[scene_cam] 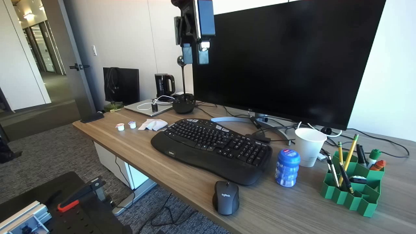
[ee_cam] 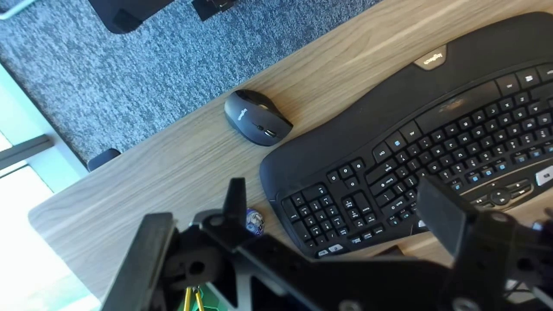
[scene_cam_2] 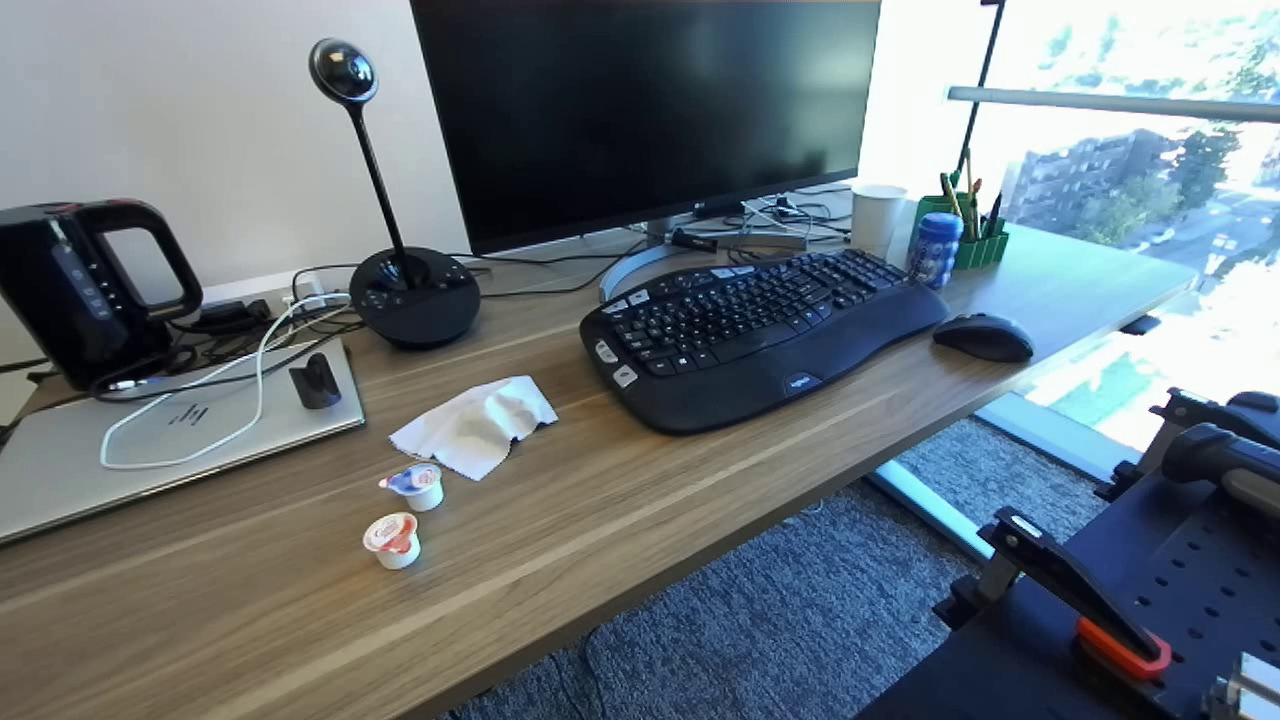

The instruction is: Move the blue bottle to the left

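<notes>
Just beside the number-pad end of the keyboard [scene_cam: 211,149]: the blue bottle [scene_cam: 287,169] stands upright, ungrasped | gripper [scene_cam: 195,56], high above keyboard level, gapes, holding nothing | nothing done yet, I'd judge; grasp, leftward move and release remain | wrist view: gripper hides most of the bottle

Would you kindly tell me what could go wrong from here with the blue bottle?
The open gripper could tip the white cup near the blue bottle. Moved toward the keyboard, the bottle might catch on its edge. In the wrist view the gripper hides part of the bottle, so aim may be off.
</notes>
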